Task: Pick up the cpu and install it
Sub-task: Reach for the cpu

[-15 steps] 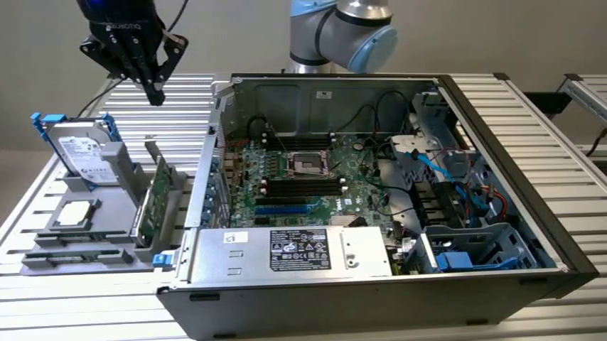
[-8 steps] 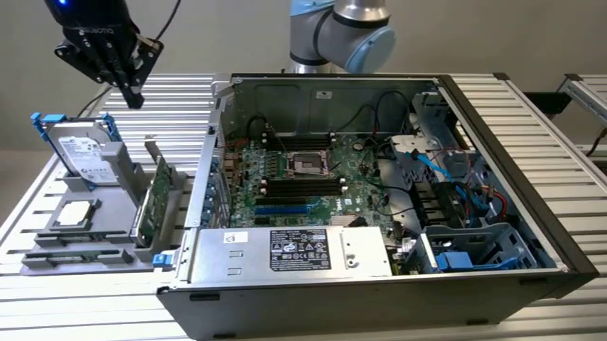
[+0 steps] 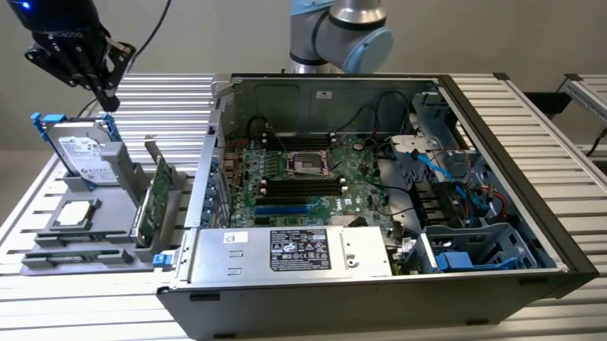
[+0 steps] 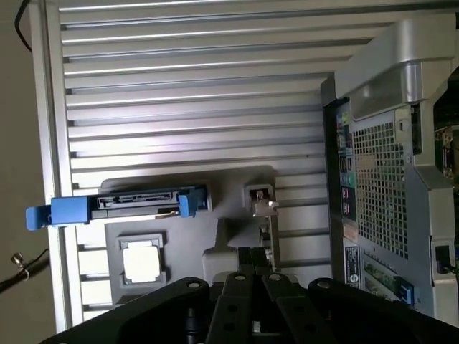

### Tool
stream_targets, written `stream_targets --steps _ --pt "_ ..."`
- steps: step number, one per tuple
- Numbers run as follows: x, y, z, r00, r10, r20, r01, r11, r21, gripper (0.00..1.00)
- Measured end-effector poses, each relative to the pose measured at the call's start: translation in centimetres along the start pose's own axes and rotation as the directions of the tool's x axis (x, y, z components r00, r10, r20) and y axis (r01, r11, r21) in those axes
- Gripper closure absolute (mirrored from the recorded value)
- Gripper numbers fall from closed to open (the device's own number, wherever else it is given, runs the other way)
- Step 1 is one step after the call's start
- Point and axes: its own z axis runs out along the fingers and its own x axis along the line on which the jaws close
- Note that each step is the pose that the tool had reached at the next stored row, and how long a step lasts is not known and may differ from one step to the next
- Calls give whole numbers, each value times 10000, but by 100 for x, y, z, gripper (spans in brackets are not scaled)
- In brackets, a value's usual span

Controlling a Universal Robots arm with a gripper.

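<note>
End effector closed, seemingly empty, high above the cpu.

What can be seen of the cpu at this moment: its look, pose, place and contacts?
The cpu is a small, flat, square chip with a dull silver metal top and a thin darker rim. It lies flat, top up, seated in a square recess of the grey holder, to the exterior view's left of the open computer case. The blue-bracketed hard drive stands upright in the same holder, just beyond it. Only the holder touches it; the shut claw hangs higher up, apart from it.
</note>
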Motion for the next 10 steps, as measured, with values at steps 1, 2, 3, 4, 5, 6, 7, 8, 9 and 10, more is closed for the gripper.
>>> stream_targets --steps 1,2,3,4,5,6,7,8,9,10 --pt "45 -3 6 10000 0 -1 0 10000 1 89" --pt "90 -7 13 10000 1 -1 -1 10000 1 89" --pt "138 -10 20 10000 1 -1 -1 10000 1 89" --pt "183 -14 27 10000 1 0 -1 10000 0 89" --pt "228 -17 34 10000 1 -2 -1 10000 1 89" --pt "273 -21 41 10000 1 -3 -1 10000 1 89" --pt "318 -25 49 10000 1 -4 -1 10000 1 89" --pt "363 -28 56 10000 1 -5 -1 10000 1 89" --pt "408 -32 64 10000 1 -7 -1 10000 1 89" --pt "457 -36 74 10000 1 -7 -1 10000 1 89"
